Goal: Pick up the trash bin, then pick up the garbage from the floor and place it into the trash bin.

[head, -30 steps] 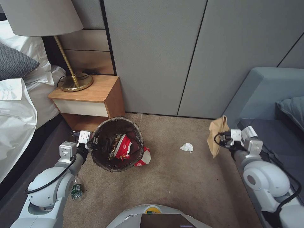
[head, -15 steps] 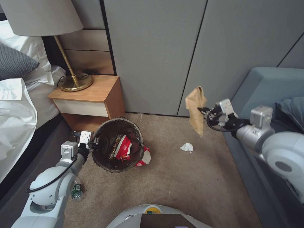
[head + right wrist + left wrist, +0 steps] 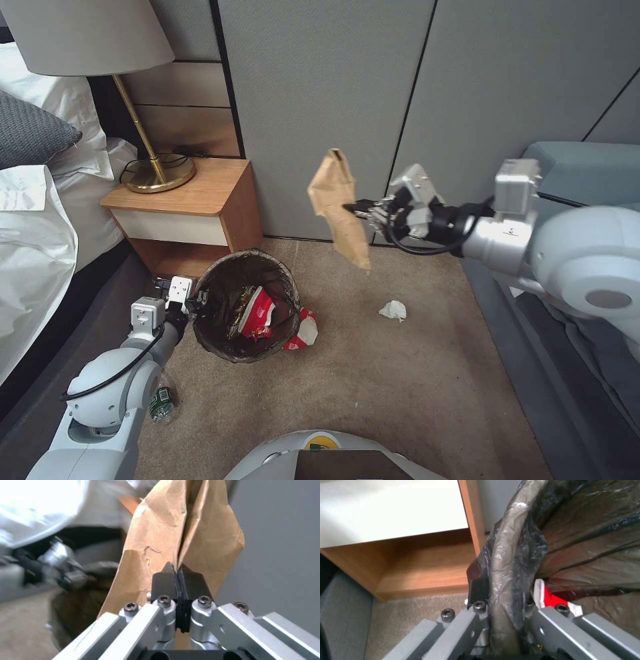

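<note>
Right gripper (image 3: 355,207) clamped on the brown paper bag (image 3: 338,208); pads pressed together on a fold of the paper in the right wrist view (image 3: 178,585); bag hangs in the air off the gripper tip, well above the floor (image 3: 400,387), up and at about 1 o'clock from the trash bin (image 3: 245,304); bag not over the bin opening as far as the head view shows.

Left gripper (image 3: 195,304) clamped on the bin rim at the bin's 9 o'clock; left wrist view shows one finger outside and one inside the bag-lined rim (image 3: 506,562); can't tell from the pictures whether the bin is lifted or resting on the carpet.

Inside the bin: red-and-white wrapper (image 3: 259,312) plus other crumpled litter; another red-and-white wrapper (image 3: 303,331) on the floor touching the bin's outside at about 4 o'clock.

White tissue wad (image 3: 393,310) on the carpet at 3 o'clock of the bin, well apart from it, below the right gripper; small plastic bottle (image 3: 161,402) on the floor at 7 o'clock of the bin, just beside the left arm.

Nightstand (image 3: 183,213) with lamp (image 3: 100,80) at 11 o'clock of the bin, close behind it.
</note>
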You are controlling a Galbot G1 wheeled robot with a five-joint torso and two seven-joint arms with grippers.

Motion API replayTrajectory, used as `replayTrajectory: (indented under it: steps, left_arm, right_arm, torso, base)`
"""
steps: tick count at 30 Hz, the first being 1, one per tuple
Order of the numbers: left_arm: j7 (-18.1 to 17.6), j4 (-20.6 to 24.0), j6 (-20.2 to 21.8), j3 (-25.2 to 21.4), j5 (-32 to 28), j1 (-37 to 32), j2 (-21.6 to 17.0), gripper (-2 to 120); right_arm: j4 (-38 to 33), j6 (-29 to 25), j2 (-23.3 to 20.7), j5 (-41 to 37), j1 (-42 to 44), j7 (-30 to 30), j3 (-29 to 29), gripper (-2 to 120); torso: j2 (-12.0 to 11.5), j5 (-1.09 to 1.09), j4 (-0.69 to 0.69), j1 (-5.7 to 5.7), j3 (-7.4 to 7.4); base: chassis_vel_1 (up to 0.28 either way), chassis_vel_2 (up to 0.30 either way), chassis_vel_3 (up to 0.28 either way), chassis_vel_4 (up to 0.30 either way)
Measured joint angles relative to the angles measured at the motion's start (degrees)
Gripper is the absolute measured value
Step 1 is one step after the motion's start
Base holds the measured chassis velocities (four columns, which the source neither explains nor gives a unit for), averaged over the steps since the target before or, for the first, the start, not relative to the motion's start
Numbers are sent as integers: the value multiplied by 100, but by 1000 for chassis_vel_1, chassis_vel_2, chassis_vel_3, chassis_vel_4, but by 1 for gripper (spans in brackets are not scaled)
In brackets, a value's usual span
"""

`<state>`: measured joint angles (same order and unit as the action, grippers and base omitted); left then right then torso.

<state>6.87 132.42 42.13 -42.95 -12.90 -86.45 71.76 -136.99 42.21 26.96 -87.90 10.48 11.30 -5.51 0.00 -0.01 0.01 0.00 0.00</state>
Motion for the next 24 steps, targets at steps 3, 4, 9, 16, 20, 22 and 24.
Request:
replayTrajectory:
  steps: [3, 4, 9, 16, 20, 22, 24]
  left_arm:
    - [2, 0, 1, -14, 2, -9, 12, 0]
    - [2, 0, 1, -14, 2, -9, 12, 0]
    - [5, -29, 2, -30, 0, -1, 23, 0]
    - [10, -88, 2, -53, -9, 37, 8, 0]
    - [20, -138, 2, -69, -13, 59, 6, 0]
    - [23, -154, 2, -78, -16, 70, 9, 0]
    - [26, -190, 2, -91, -21, 95, 14, 0]
  right_arm:
    - [115, 0, 491, -599, -944, 322, -886, 0]
    - [115, 0, 491, -599, -944, 322, -886, 0]
    - [296, -2, 1405, -1262, -2087, 892, -1979, 0]
    - [654, -4, 2255, -1354, -2480, 1299, -2893, 0]
    - [822, -6, 2547, -1283, -2442, 1478, -3217, 0]
    - [866, -6, 2619, -1218, -2387, 1520, -3308, 0]
    - [911, -7, 2664, -1046, -2225, 1567, -3436, 0]
  torso:
    - [0, 2, 0, 0, 1]
    - [0, 2, 0, 0, 1]
    - [0, -2, 1, 0, 0]
    - [0, -1, -1, 0, 0]
    - [0, -1, 0, 0, 0]
    - [0, 0, 0, 0, 0]
    - [0, 0, -1, 0, 0]
  base:
    - [0, 0, 0, 0]
    - [0, 0, 0, 0]
    - [0, 0, 0, 0]
    - [0, 0, 0, 0]
    - [0, 0, 0, 0]
    - [0, 0, 0, 0]
    - [0, 0, 0, 0]
